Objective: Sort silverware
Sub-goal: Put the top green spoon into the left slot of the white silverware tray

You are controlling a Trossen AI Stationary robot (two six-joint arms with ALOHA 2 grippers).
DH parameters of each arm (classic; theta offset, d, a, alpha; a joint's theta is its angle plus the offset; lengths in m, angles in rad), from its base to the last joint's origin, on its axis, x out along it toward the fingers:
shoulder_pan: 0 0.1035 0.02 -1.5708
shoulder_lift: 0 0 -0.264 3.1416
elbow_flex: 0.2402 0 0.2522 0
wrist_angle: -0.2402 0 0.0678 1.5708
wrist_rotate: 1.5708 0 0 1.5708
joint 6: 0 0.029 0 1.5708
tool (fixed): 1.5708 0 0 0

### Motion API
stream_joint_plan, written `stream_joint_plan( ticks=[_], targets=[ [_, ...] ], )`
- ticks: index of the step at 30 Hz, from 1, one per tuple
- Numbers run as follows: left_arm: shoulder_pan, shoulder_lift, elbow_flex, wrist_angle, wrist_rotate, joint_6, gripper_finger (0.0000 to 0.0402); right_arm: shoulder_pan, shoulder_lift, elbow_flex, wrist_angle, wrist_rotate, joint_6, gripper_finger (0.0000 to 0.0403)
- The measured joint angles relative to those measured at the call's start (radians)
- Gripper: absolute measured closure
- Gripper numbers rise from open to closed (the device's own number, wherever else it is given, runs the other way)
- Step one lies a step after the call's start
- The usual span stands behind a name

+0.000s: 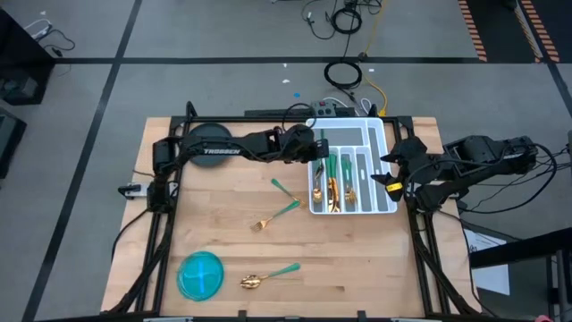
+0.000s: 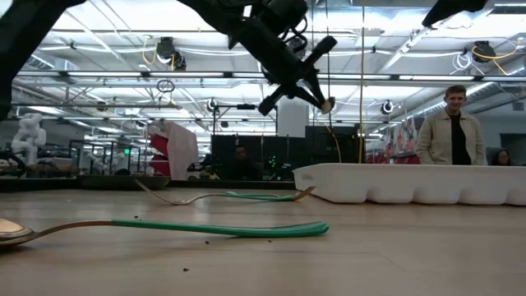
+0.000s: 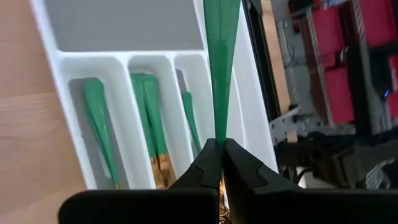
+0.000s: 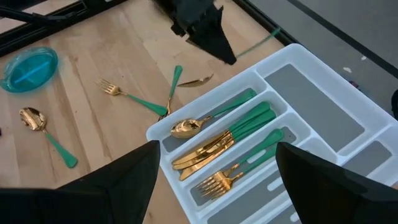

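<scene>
Left pincer [image 3: 219, 163] clamped shut on teal-handled utensil [image 3: 220, 68] above tray [image 1: 391, 201]; slim, stiff, slippery, mid-handle grip safest; right pincer [image 4: 217, 180] wide, empty.

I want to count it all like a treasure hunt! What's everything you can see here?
Tray: one, white, far right part of the table.
Silverware in tray: several pieces, gold with green handles; one spoon, some knives, at least one fork.
Loose fork: one, gold and green, mid-table.
Second loose piece: one, green handle, crossing the fork.
Loose spoon: one, gold and green, beside the bowl.
Bowl: one, blue, near left corner.
Table: one, light wood.
People: at least two, one in a pale jacket, behind the table.
Left tool: dark, shut on a green-handled piece above the tray.
Right tool: dark, open, over the tray.
</scene>
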Motion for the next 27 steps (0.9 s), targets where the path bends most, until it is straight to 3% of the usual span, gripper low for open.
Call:
stream_joint_plan(
  ticks=[6, 14, 27],
  targets=[
    [0.000, 0.056, 0.091, -0.056, 0.029, 0.018, 0.0396, 0.000, 0.000, 0.000, -0.001, -0.003, 0.005, 0.0090],
    [-0.009, 0.060, 0.093, -0.204, 0.012, 0.000, 0.0396, 0.000, 0.000, 0.000, -0.001, -0.001, 0.005, 0.0090],
    [-0.015, 0.099, 0.092, -0.191, -0.013, -0.062, 0.0396, 0.000, 0.000, 0.000, 0.000, 0.001, 0.003, 0.0090]
  ],
)
